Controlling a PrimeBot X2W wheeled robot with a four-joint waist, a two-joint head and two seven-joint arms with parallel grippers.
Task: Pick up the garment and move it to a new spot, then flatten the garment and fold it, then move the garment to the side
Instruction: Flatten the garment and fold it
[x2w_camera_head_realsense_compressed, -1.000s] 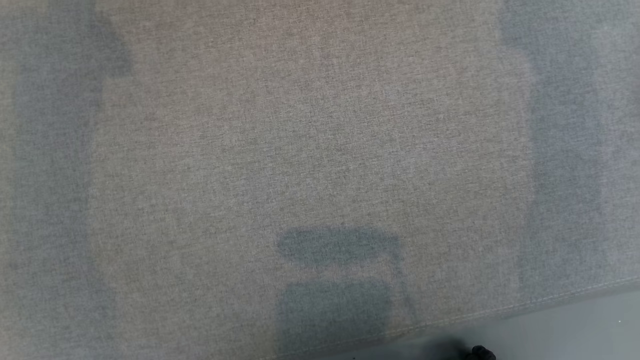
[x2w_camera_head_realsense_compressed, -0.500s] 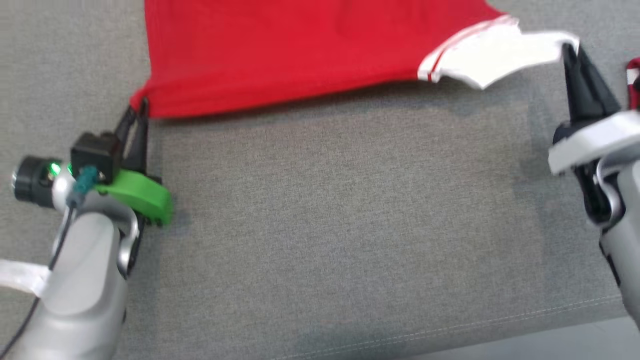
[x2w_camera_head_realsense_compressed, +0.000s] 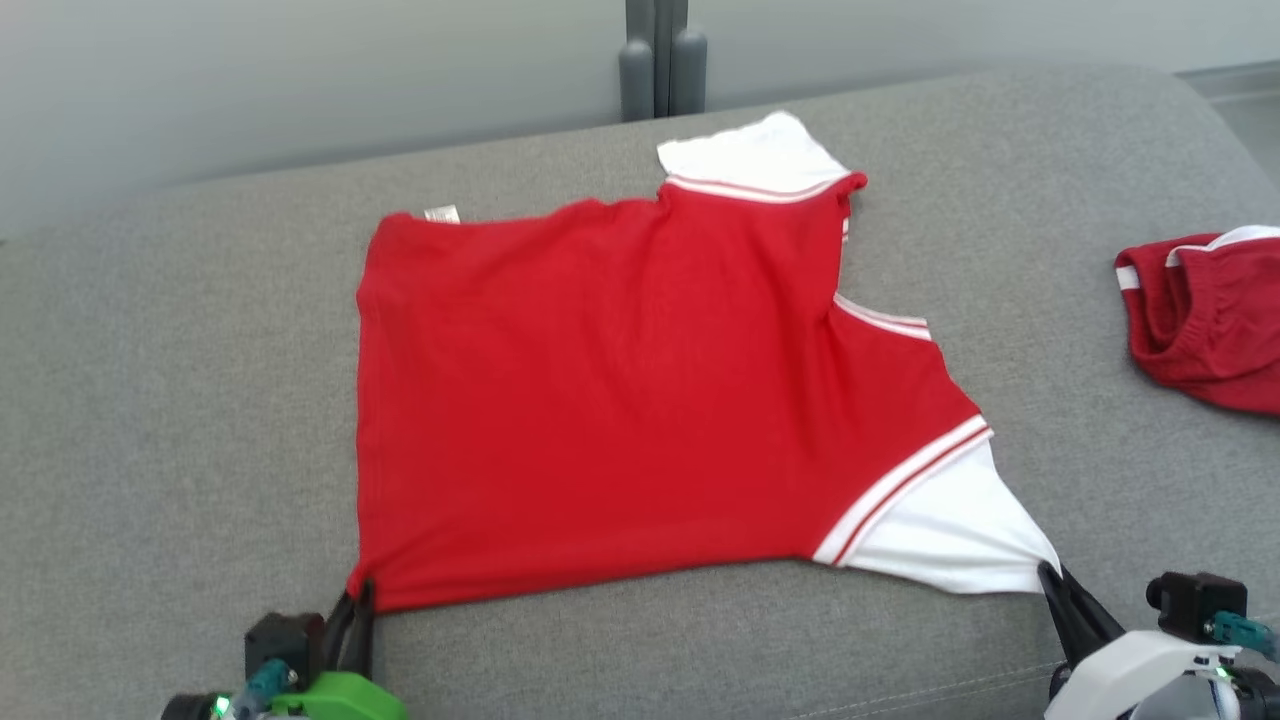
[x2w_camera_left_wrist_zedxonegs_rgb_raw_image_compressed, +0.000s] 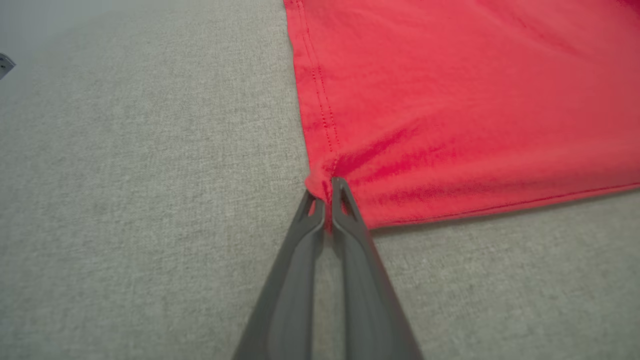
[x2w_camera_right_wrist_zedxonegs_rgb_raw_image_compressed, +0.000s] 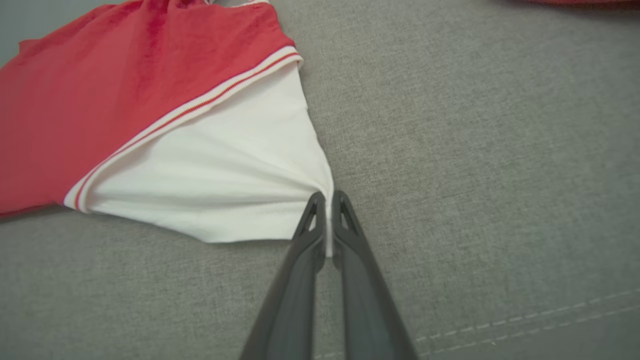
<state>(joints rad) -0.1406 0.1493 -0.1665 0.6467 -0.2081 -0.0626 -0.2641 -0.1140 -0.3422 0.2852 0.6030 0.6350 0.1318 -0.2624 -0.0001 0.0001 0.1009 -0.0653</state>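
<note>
The garment (x2w_camera_head_realsense_compressed: 620, 400), a bright red shirt with white sleeves, lies spread on the grey cushion (x2w_camera_head_realsense_compressed: 180, 420) with its small white label (x2w_camera_head_realsense_compressed: 441, 213) at the far hem corner. My left gripper (x2w_camera_head_realsense_compressed: 360, 592) is shut on the near red hem corner (x2w_camera_left_wrist_zedxonegs_rgb_raw_image_compressed: 327, 182) at the lower left. At the lower right, my right gripper (x2w_camera_head_realsense_compressed: 1050, 572) is shut on the tip of the near white sleeve (x2w_camera_right_wrist_zedxonegs_rgb_raw_image_compressed: 327, 197), which is pulled to a point. The far white sleeve (x2w_camera_head_realsense_compressed: 750, 155) lies flat near the back edge.
A darker red bundled piece with a white band (x2w_camera_head_realsense_compressed: 1205, 320) lies at the right edge of the cushion. A grey post (x2w_camera_head_realsense_compressed: 660, 60) stands behind the cushion against a pale wall. The cushion's front seam (x2w_camera_right_wrist_zedxonegs_rgb_raw_image_compressed: 500, 332) runs close to my right gripper.
The head camera has tilted up, from bare cushion to the whole shirt. Both grippers keep their hold on the hem corner and sleeve tip, now low in the view.
</note>
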